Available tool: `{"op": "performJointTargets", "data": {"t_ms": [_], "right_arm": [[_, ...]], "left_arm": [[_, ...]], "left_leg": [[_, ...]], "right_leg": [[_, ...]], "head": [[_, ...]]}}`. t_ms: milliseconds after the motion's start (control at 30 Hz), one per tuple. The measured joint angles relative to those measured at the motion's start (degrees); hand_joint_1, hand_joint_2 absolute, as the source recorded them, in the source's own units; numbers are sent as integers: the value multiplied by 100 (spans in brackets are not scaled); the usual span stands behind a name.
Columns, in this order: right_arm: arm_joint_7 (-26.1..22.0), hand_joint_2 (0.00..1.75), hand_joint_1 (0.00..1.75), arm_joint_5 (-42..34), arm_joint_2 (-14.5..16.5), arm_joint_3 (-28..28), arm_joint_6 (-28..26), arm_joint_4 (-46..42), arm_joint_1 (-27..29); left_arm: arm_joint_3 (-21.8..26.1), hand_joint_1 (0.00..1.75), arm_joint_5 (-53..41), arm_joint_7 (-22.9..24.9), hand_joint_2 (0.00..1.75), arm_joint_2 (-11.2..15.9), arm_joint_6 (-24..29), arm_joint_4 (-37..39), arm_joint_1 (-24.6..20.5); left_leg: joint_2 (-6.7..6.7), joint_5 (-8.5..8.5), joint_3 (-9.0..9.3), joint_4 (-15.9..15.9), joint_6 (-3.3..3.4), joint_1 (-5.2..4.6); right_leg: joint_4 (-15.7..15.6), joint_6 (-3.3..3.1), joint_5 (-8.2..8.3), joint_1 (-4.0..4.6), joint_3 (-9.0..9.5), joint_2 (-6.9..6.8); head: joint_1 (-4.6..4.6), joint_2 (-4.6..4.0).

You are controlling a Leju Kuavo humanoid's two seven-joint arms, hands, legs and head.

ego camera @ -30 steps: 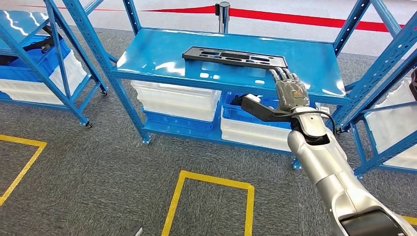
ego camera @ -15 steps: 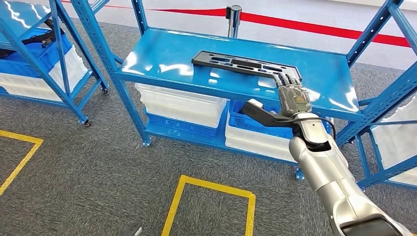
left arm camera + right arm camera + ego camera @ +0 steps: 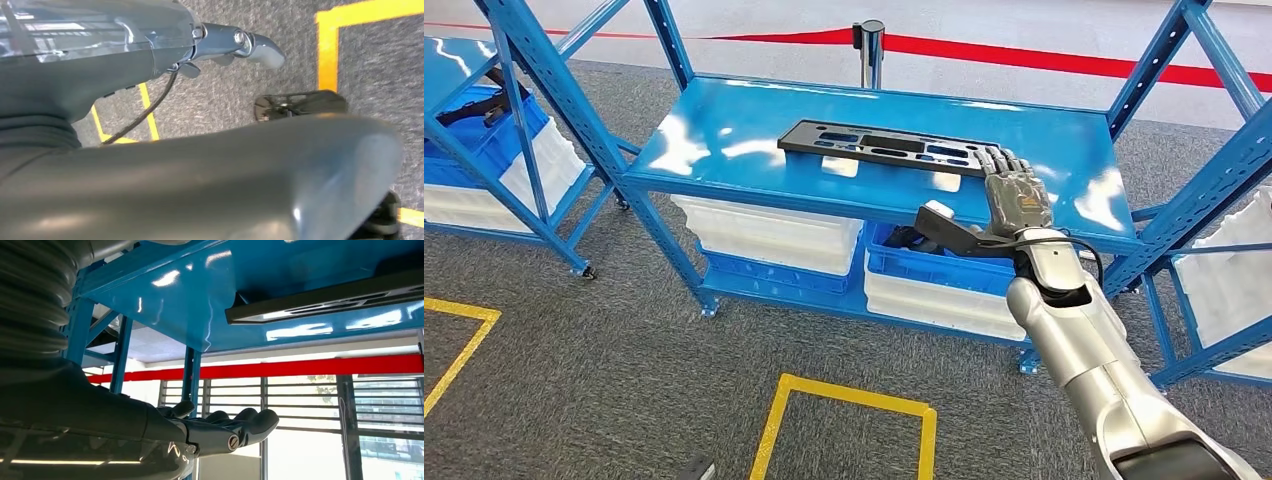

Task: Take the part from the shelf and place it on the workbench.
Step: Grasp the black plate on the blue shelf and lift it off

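Closer now, right hand (image 3: pixel 1016 193) reaches for flat black slotted part (image 3: pixel 886 147).

Shelf (image 3: pixel 724 140): your black part (image 3: pixel 889 146) lies flat on top | right hand (image 3: pixel 1014 190) at part's right end, fingers extended toward it | white bins (image 3: pixel 769 228) beneath shelf top

Above the blue shelf (image 3: pixel 754 125) top the air is open, so my right hand (image 3: pixel 1016 192), fingers spread flat at the front edge, can pass over it to the black part (image 3: pixel 879 147), which lies flat toward the right of the middle. The slanted blue posts (image 3: pixel 1214 170) right of the shelf hem in my arm on that side. Under the shelf top, white and blue bins (image 3: pixel 774 228) block any way from below.
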Motion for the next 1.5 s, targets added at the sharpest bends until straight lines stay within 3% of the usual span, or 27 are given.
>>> {"op": "performJointTargets", "data": {"t_ms": [67, 133, 233, 300, 400, 433, 467, 500, 567, 633, 733, 800, 833, 900, 933, 967, 1000, 1067, 1133, 1200, 1333, 1500], "right_arm": [[-9, 175, 0, -12, 2, -3, -2, 0, 6], [-89, 175, 0, -90, 20, -17, 10, -1, 19], [-235, 175, 0, -206, 60, -67, 35, -37, 58], [-255, 175, 0, -189, 81, -79, 21, -68, 51], [-254, 175, 0, -138, 122, -73, 11, -76, 77], [-253, 175, 0, -127, 134, -70, 11, -76, 107], [-252, 175, 0, -120, 145, -69, 11, -76, 132], [-250, 175, 0, -114, 156, -68, 11, -76, 144], [-245, 175, 0, -91, 175, -67, 11, -76, 142], [-239, 175, 0, -66, 203, -62, 13, -75, 137], [-226, 175, 0, -47, 255, -57, 9, -76, 147], [-217, 175, 0, -36, 285, -57, 8, -76, 132], [-215, 175, 0, -31, 303, -57, 7, -76, 124], [-213, 175, 0, -26, 328, -57, 9, -75, 132], [-211, 175, 0, -24, 335, -56, 17, -74, 148], [-207, 175, 0, -20, 339, -56, 32, -72, 164], [-199, 175, 0, -10, 343, -55, 58, -68, 174], [-177, 175, 0, 26, 362, -54, 130, -46, 174], [-160, 175, 0, 61, 385, -48, 187, 9, 157], [-148, 175, 0, 74, 398, -40, 213, 103, 145], [-136, 175, 0, 78, 409, -28, 216, 308, 139], [-128, 175, 0, 85, 428, -9, 215, 492, 139]], "left_arm": [[-1, 0, -1, -1, 0, 0, 0, 0, 5], [-1, 0, -10, 1, 0, -1, -4, 0, 10], [-1, 0, -35, 1, 0, -5, -15, 1, 13], [1, 0, -42, -4, 0, -8, -19, -1, 4], [1, 0, -56, -11, 0, -10, -23, -4, -17], [0, 0, -62, -10, 0, -12, -28, -3, -17], [-1, 0, -66, -9, 0, -15, -34, -2, -14], [-1, 0, -68, -8, 0, -17, -39, -1, -11], [-1, 0, -69, -7, 0, -21, -43, 0, -15], [-1, 0, -70, -5, 0, -23, -43, -1, -28], [-1, 0, -70, 9, 0, -24, -41, -1, -33], [-1, 0, -70, 16, 0, -24, -38, -1, -31], [-1, 0, -70, 19, 0, -24, -37, -1, -33], [-2, 0, -70, 22, 0, -24, -37, 0, -30], [-2, 0, -70, 23, 0, -24, -37, 0, -24], [-1, 0, -71, 23, 0, -24, -36, 0, -20], [-1, 0, -73, 23, 0, -24, -36, 0, -18], [-1, 0, -83, 20, 0, -24, -38, 0, -20], [-2, 0, -97, 17, 0, -26, -44, 1, -32], [-4, 0, -105, 14, 0, -33, -49, 2, -39], [-5, 0, -123, 3, 0, -50, -49, 0, -44], [-15, 0, -138, 7, 0, -54, -51, 2, -50]], "left_leg": [[6, 553, 221, -804, 28, -6], [17, 820, 354, -1302, 63, -28], [15, 807, 401, -1362, 145, -41], [8, 769, 470, -1372, 211, -26], [-2, 682, 559, -1376, 261, -12], [-8, 645, 600, -1377, 259, -10], [-15, 604, 651, -1376, 252, -9], [-21, 559, 713, -1377, 241, -8], [-27, 464, 848, -1381, 203, -8], [-30, 390, 923, -1396, 144, -13], [-20, 359, 989, -1393, 52, -24], [-4, 259, 934, -1166, 17, -20], [1, 140, 804, -897, 5, -13], [2, -150, 377, -153, -18, -12], [1, -228, 178, 130, -27, -11], [2, -201, 60, 227, -32, -10], [3, -53, 50, 98, -36, -6], [5, 452, 278, -650, -35, 10], [7, 705, 469, -1240, -10, 2], [4, 715, 486, -1346, 29, -16], [-22, 763, 475, -1342, 43, -21], [-23, 737, 476, -1338, 82, -35]], "right_leg": [[1, 36, -104, 0, 131, 2], [-1, 101, -190, 11, 189, 10], [34, 204, -256, 11, 227, 15], [313, 256, -364, -2, 107, 9], [1396, 297, -741, -18, -563, 5], [1644, 301, -805, -24, -760, 4], [1689, 301, -758, -28, -867, 3], [1512, 299, -583, -30, -865, 3], [740, 278, -10, -28, -657, -2], [174, 244, 242, 7, -465, -10], [37, 148, 245, 9, -358, -9], [10, 66, 236, -25, -281, -6], [2, 31, 220, -32, -248, -6], [5, -18, 176, -20, -208, -5], [5, -27, 153, -15, -184, -5], [7, -27, 128, -13, -154, -4], [10, -18, 100, -17, -118, -2], [26, 21, 34, -31, -38, 2], [51, 75, -20, -25, -10, 7], [63, 103, -51, -5, -20, 6], [29, 34, -53, 2, 3, -8], [-32, 50, -48, 0, 31, -9]], "head": [[-32, 0], [-43, 0], [-21, 0], [15, 0], [76, 0], [83, 0], [91, 0], [99, 0], [112, 0], [129, 0], [115, 0], [92, 0], [73, 0], [26, 0], [11, 0], [4, 0], [-4, 0], [-30, 0], [-57, 0], [-45, 0], [20, 0], [54, 0]]}}
